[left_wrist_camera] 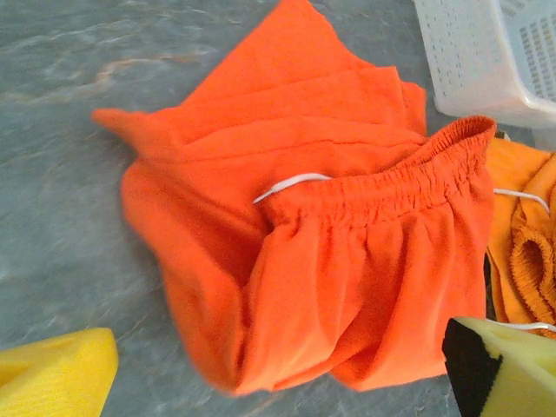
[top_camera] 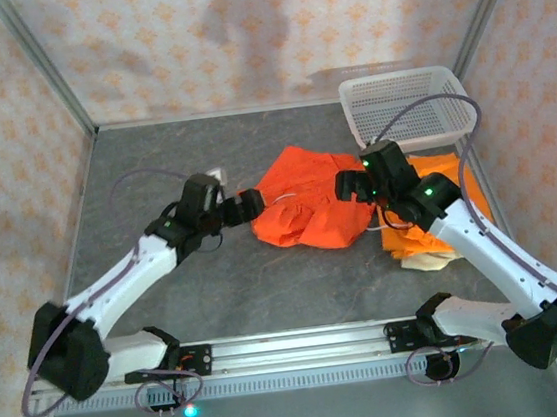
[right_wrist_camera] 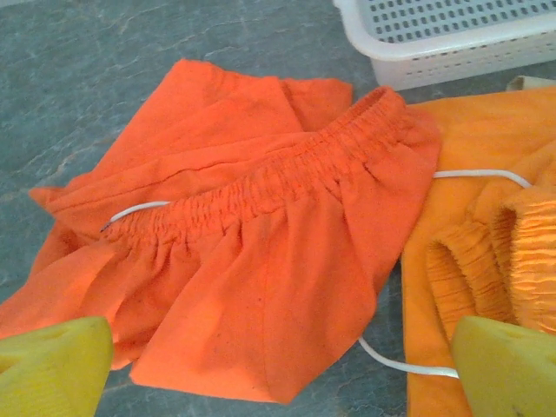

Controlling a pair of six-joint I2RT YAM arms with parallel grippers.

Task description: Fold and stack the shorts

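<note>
Left pincer (top_camera: 246,207): pads apart, nothing between them, above the left edge of the middle orange shorts (top_camera: 308,205).

Those shorts sit mid-table (top_camera: 153,162), bunched rather than flat. The waistband runs diagonally across the heap, the legs are tucked under unevenly, and a white cord (right_wrist_camera: 130,211) pokes out at the waistband's left end.

Right pincer (top_camera: 345,187): pads also apart, empty, at the right edge of the same shorts.

Further right, the second orange shorts (right_wrist_camera: 486,148) lie crumpled under the right arm, touching the middle pair. Beige shorts (top_camera: 433,261) peek out beneath them on the near side. The basket (right_wrist_camera: 452,43) is far right, just beyond the cloth.

My read: the fold isn't finished and there's no tidy stack yet.

Risks from here:
1. The heap is several layers thick. A pinch at the edge may take only 1 layer, so a lift would unroll it instead of folding.
2. The right pincer is next to where the 2 orange pairs meet. Closing there could catch both and drag the right pile.
3. The loose cord (right_wrist_camera: 408,367) near the right pad could snag.
4. A sweep to the far right could knock the basket.
</note>
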